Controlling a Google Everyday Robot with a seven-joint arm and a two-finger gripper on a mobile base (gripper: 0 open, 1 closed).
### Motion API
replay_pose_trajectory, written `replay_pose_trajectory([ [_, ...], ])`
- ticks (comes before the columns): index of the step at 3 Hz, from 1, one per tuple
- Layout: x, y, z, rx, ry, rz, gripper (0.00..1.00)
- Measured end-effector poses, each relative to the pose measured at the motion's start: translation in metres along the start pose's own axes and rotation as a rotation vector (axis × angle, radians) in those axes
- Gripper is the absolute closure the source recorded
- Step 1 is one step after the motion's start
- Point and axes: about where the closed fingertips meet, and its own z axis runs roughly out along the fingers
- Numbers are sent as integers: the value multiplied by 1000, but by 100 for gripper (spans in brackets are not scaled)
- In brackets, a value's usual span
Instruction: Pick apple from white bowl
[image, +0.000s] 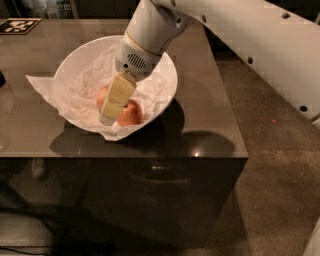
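The white bowl (165, 75) stands on a dark table, lined with crumpled white paper. Two red-orange apples lie in its near part. One apple (102, 96) is on the left, mostly hidden behind the gripper. The other apple (132, 114) is on the right, near the bowl's front rim. I cannot tell which of them is smaller. My gripper (110, 115) is cream-coloured and reaches down into the bowl between the two apples, its tip above the paper. The white arm comes in from the upper right.
The dark glossy table (210, 115) ends just in front of the bowl and a short way to its right. The paper (42, 85) sticks out past the bowl's left rim. A black-and-white marker (19, 25) lies at the far left. Carpeted floor (280, 165) is to the right.
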Motion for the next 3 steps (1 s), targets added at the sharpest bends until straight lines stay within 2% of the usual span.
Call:
replay_pose_trajectory([
  [2,6,-14,-11,86,23,43,0],
  [3,10,-31,-5,113,26,71,0],
])
